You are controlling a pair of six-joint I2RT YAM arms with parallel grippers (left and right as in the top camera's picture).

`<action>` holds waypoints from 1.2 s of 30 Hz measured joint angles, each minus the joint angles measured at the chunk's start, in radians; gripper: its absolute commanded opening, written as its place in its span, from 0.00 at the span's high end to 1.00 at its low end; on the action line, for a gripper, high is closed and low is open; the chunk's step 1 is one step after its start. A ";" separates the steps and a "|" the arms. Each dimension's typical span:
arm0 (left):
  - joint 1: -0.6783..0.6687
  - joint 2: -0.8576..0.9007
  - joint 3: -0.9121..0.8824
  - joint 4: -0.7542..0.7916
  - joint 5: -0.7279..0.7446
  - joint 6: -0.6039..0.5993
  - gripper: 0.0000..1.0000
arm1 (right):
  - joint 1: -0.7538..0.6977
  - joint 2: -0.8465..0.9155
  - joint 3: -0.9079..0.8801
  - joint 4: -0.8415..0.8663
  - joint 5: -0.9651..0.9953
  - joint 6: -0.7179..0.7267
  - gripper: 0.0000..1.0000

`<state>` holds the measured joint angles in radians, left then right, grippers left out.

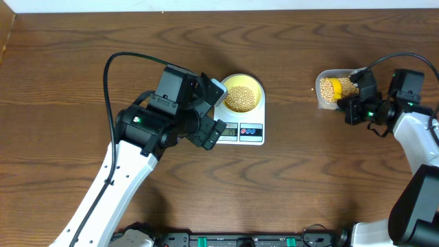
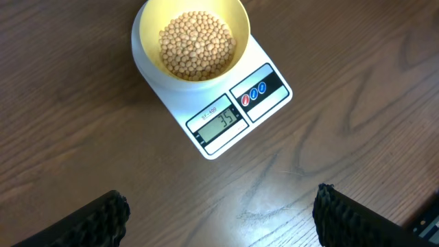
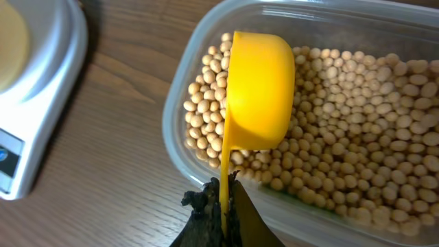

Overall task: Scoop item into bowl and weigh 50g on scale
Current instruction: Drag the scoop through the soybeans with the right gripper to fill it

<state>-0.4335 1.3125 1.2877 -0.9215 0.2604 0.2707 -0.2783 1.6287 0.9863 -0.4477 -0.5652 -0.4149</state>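
The pale-yellow bowl [image 1: 242, 96] [image 2: 192, 38] stands on the white scale [image 1: 248, 137] [image 2: 271, 68] and holds a heap of tan beans [image 2: 197, 44]. The scale's display [image 2: 219, 120] reads 35. My left gripper [image 1: 216, 111] [image 2: 223, 226] hovers open just left of the scale, with only bare table between its fingers [image 2: 92, 219]. My right gripper [image 1: 348, 97] [image 3: 225, 206] is shut on the thin handle of a bright yellow scoop [image 1: 333, 88] [image 3: 257, 92]. The scoop's cup lies among the beans [image 3: 343, 137] in the clear tub [image 1: 322, 101] [image 3: 175, 103], its rounded back towards the wrist camera.
The tub sits at the right of the brown wooden table [image 1: 82, 41], a short way right of the scale. A black cable [image 1: 113, 68] loops above the left arm. The table's front edge carries black fittings [image 1: 240, 240].
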 measured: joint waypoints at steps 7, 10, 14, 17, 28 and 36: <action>0.000 0.000 0.000 0.000 0.000 0.000 0.12 | -0.035 0.001 0.000 -0.002 -0.076 0.052 0.99; 0.000 0.000 0.000 0.000 0.000 0.000 0.12 | -0.046 0.001 0.000 -0.003 -0.088 0.066 0.99; 0.000 0.000 0.000 0.000 0.000 0.000 0.12 | -0.060 0.001 0.000 -0.005 -0.097 0.087 0.99; 0.000 0.000 0.000 0.000 0.000 0.000 0.12 | -0.071 0.001 0.000 -0.005 -0.102 0.114 0.99; 0.000 0.000 0.000 0.000 0.000 0.000 0.12 | -0.129 0.001 0.000 -0.005 -0.151 0.220 0.99; 0.000 0.000 0.000 0.000 0.000 0.000 0.12 | -0.177 0.001 0.000 0.007 -0.264 0.265 0.99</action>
<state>-0.4335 1.3125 1.2877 -0.9215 0.2604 0.2703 -0.4557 1.6295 0.9863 -0.4408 -0.8288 -0.1501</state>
